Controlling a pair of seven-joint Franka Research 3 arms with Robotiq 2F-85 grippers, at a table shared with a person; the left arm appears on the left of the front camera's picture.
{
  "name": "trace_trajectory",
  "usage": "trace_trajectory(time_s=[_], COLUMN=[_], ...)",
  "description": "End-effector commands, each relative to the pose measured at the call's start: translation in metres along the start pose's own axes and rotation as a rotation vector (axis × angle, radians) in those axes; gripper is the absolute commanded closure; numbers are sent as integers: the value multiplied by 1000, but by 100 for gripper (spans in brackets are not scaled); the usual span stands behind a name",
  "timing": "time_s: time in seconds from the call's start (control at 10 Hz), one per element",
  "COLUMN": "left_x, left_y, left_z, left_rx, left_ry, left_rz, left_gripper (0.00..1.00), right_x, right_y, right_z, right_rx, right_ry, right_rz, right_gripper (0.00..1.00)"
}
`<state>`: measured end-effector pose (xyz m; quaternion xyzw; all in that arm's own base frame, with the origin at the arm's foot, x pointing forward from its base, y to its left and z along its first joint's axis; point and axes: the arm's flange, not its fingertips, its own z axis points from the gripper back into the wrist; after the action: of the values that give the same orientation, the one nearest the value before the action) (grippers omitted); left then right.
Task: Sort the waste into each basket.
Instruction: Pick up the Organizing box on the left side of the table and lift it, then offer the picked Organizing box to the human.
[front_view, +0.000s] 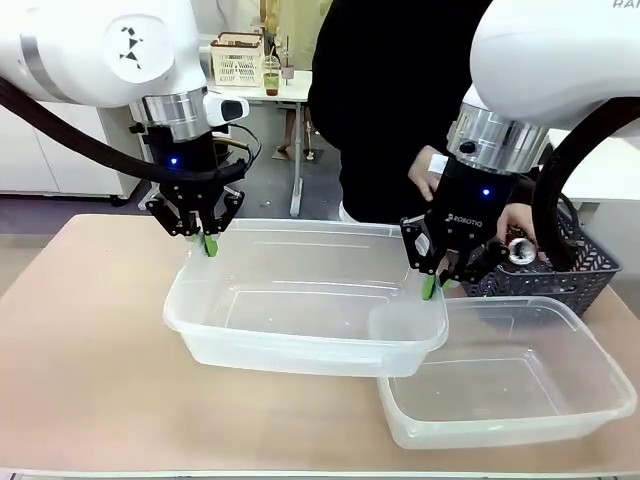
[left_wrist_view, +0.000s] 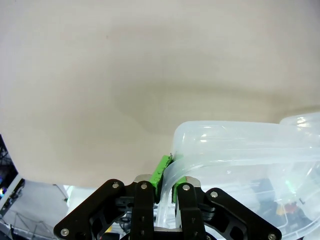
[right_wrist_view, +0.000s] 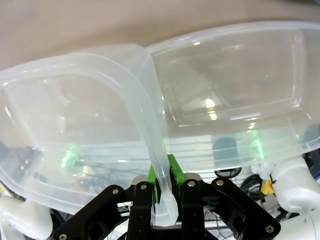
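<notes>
Tub (front_view: 290, 352) mid-bench (front_view: 80, 340), near right corner overlapping second tub (front_view: 500, 432) | my left hand (front_view: 209, 245) pinched shut on its far left rim | my right hand (front_view: 430, 288) pinched on its right rim | open bench to left and front

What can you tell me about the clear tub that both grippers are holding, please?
The clear tub is a large rectangular container of see-through plastic with rounded corners and a rimmed edge. It is upright and empty. The left gripper pinches its far left rim, the right gripper its right rim. Its near right corner overlaps the second tub; whether it rests on the table cannot be told.
</notes>
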<state>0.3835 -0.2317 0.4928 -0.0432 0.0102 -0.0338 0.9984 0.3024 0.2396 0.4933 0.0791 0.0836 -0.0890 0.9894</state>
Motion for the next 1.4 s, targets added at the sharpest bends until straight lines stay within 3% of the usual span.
trace_trajectory(time_s=[0.0, 1.3], left_x=[4, 4], left_y=[0, 0], left_z=[3, 3], left_rx=[-3, -3], left_ry=[-6, -6], left_rz=[19, 19], left_gripper=[94, 94], right_x=[-2, -2], right_y=[-2, -2], right_z=[3, 3], right_rx=[11, 11], right_ry=[19, 19], right_rz=[14, 14], right_gripper=[91, 91])
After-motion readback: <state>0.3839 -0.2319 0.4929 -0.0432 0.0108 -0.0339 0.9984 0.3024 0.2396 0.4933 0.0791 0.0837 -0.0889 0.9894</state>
